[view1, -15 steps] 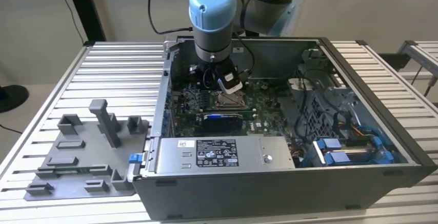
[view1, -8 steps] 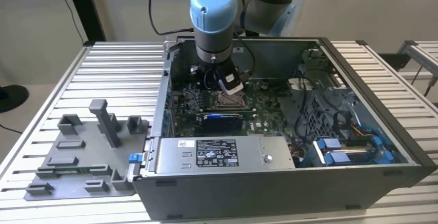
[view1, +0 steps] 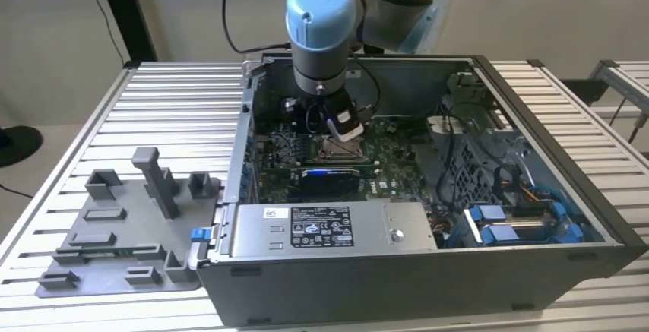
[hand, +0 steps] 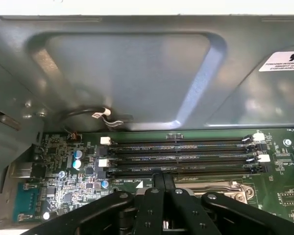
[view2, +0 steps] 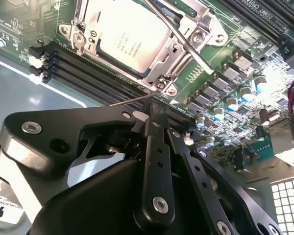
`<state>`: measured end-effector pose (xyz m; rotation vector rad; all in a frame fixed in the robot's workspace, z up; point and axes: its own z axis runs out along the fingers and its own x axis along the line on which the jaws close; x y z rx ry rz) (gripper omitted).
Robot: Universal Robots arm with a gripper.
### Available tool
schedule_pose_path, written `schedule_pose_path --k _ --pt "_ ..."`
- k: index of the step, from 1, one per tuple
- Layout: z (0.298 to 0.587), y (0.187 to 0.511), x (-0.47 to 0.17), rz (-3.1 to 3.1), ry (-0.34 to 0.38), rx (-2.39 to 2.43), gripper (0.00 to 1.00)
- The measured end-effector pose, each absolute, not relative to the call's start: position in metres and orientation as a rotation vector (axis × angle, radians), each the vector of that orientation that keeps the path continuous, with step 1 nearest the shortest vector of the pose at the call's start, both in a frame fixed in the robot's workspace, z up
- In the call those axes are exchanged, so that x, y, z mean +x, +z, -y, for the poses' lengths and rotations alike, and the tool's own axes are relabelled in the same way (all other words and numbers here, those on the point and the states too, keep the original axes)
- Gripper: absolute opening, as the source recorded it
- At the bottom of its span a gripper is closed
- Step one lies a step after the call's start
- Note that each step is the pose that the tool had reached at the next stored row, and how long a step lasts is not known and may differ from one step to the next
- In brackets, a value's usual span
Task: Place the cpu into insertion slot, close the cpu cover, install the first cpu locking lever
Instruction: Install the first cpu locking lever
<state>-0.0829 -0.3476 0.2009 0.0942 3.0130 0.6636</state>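
cpu (view2: 125, 36) sits in the insertion slot (view1: 338, 148), at 6 o'clock off the gripper (view1: 342, 128) in the exterior view, and the cpu cover (view2: 198, 17) looks down over it. Fingers are together, tips by a thin lever rod (view2: 120, 102). It looks springy and slick, so I'd push near its free end.

Little readable: DIMM CPU by the slots, DELL on the board. Fine print on cpu (view2: 125, 41), white label (view1: 319, 227) on grey box (view1: 400, 229), white sticker (hand: 284, 61) on case wall (hand: 127, 73).
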Motion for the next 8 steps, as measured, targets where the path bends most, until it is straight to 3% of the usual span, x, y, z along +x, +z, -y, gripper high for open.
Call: schedule_pose_path --k 8 --pt "0.3475 0.1987 -0.0801 -3.01 0.663 0.093 0.0"
